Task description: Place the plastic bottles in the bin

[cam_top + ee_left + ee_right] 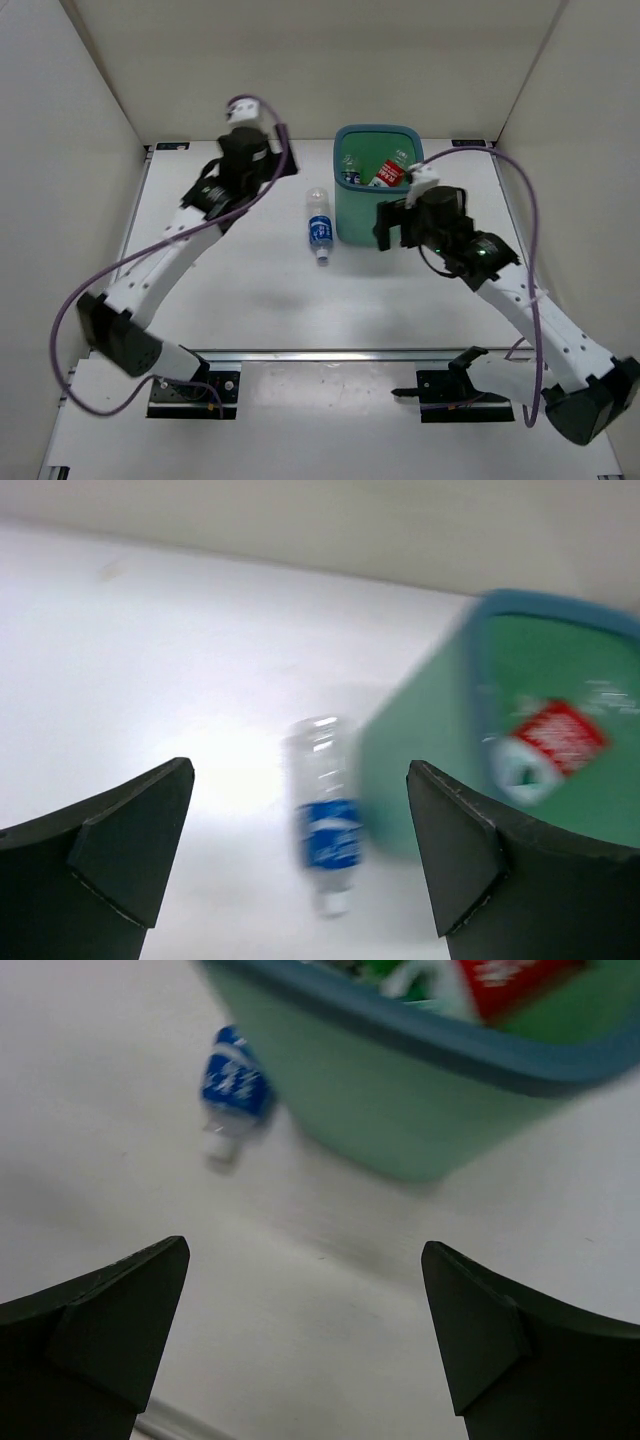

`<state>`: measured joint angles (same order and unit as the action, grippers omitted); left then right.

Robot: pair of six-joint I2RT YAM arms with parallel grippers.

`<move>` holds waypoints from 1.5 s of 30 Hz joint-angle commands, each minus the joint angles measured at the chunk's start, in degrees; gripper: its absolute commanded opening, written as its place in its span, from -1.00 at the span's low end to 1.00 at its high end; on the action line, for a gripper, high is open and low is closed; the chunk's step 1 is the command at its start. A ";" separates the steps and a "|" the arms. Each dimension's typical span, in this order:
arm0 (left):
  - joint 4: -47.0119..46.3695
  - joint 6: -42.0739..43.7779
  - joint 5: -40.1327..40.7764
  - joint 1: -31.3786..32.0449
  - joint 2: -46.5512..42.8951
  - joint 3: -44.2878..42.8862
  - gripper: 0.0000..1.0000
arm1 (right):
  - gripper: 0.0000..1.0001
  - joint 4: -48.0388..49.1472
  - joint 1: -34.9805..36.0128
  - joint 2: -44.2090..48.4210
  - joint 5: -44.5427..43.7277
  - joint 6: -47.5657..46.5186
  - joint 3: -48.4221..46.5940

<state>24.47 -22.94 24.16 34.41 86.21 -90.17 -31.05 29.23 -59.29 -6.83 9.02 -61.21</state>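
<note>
The overhead view is bright, evenly lit and sharp except for the motion-blurred arms, with soft grey shadows on the white table (pixel 260 320). Both wrist views are blurred: the bin (pixel 420 750) and the blue-labelled bottle (pixel 327 830) smear. In the left wrist view, glare whitens the table left of the bottle.

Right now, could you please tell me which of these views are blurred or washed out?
Top external: sharp except for the motion-blurred arms, evenly lit. Left wrist: motion-blurred, the blue-label bottle and the bin smeared, bright glare on the table beside the bottle. Right wrist: blurred too, the bin's rim streaked.
</note>
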 commanded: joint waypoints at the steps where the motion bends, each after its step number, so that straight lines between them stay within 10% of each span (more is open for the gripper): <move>1: 6.81 -5.26 -0.24 -8.90 -12.44 12.45 0.96 | 0.98 0.89 9.93 -6.71 1.01 -0.31 -2.77; 7: 18.93 -4.57 2.73 -17.53 -24.94 28.63 0.97 | 0.98 8.98 14.71 -24.17 4.02 1.62 -8.38; 20: 26.41 -7.04 -1.23 -17.54 -38.40 31.55 0.97 | 0.98 14.35 15.33 -53.99 -18.66 7.76 -28.43; 32: 27.21 -5.98 -1.14 -17.62 -37.61 29.70 0.98 | 0.66 20.07 15.33 -62.52 -17.60 9.44 -27.91; 39: 26.86 -6.24 -0.88 -18.59 -38.58 29.79 0.98 | -0.16 20.15 16.29 -58.59 -13.66 6.29 -27.73; 45: 24.32 -5.54 -0.61 -18.42 -36.83 29.26 0.97 | -0.22 23.02 17.26 -42.87 10.57 -0.75 -26.25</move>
<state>50.85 -28.99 23.14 16.05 48.86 -58.87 -14.59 45.69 -115.18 -10.41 12.56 -86.96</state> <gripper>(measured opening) 0.984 0.602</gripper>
